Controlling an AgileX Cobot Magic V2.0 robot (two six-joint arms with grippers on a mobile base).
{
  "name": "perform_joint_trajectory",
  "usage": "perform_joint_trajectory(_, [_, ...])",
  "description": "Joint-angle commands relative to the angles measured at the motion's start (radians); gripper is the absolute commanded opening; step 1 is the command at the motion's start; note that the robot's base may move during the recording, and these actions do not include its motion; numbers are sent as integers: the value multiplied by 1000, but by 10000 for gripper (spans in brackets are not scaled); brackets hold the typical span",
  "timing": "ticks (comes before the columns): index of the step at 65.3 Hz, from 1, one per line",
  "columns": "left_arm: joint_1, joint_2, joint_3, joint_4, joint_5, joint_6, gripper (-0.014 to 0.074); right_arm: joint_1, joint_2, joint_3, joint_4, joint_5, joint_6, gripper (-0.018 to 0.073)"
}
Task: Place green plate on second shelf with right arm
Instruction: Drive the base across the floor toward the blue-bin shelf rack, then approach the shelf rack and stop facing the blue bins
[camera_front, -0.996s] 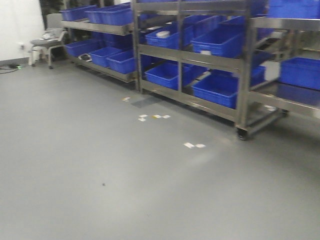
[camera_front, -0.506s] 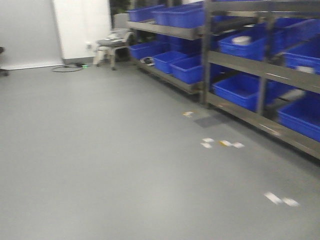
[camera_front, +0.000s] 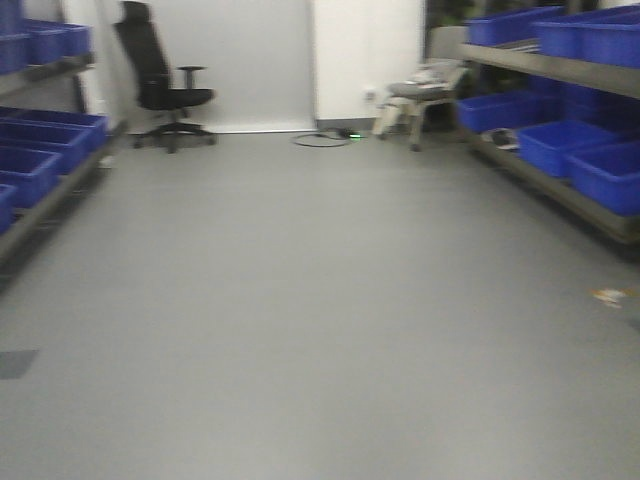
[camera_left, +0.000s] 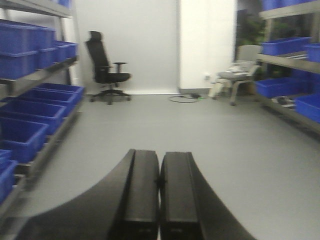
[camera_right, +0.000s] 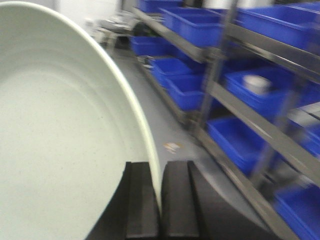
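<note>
Right wrist-mounted view tells most. The right pincer (camera_right: 160, 175) is clenched on the rim of the green plate (camera_right: 60, 150), one finger on each face. The plate appears to be held on edge and fills the left of the picture. The low rim looks like the only purchase a shallow plate offers. Holding it there also leaves the body of the plate out ahead of the fingers, ready to be slid onto a tier.

Beside the plate runs a steel rack (camera_right: 260, 125) loaded with blue bins (camera_right: 200, 27). I cannot tell which of its tiers is the second shelf. The plate is well apart from all of them, above the grey floor (camera_right: 167, 125).

The left pincer (camera_left: 160, 157) is clenched on nothing, its fingers pressed flat together. It points down the aisle toward a black office chair (camera_left: 105, 65). By my reading it is kept out of the way, since the job belongs to the other arm.

Front-facing, there is only blurred floor between racks, so I judge this a carrying stage, with the placing not yet begun.
</note>
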Motion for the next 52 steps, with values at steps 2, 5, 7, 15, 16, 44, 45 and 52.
perform_joint_trajectory(2, [-2,-16,40,-6,-81,-2,130,-5,14,-31,-41,-92,6,55])
perform_joint_trajectory(5, [-2,-16,40,-6,-81,-2,130,-5,14,-31,-41,-92,6,55])
perform_joint_trajectory(7, [-2,-16,40,-6,-81,-2,130,-5,14,-31,-41,-92,6,55])
perform_joint_trajectory(15, [-2,-16,40,-6,-81,-2,130,-5,14,-31,-41,-92,6,55])
perform_joint_trajectory(16, [-2,-16,40,-6,-81,-2,130,-5,14,-31,-41,-92,6,55])
perform_joint_trajectory(44, [-2,-16,40,-6,-81,-2,130,-5,14,-31,-41,-92,6,55])
perform_joint_trajectory(45, [-2,-16,40,-6,-81,-2,130,-5,14,-31,-41,-92,6,55])
perform_joint_trajectory(52, [-2,-16,40,-6,-81,-2,130,-5,14,-31,-41,-92,6,55])
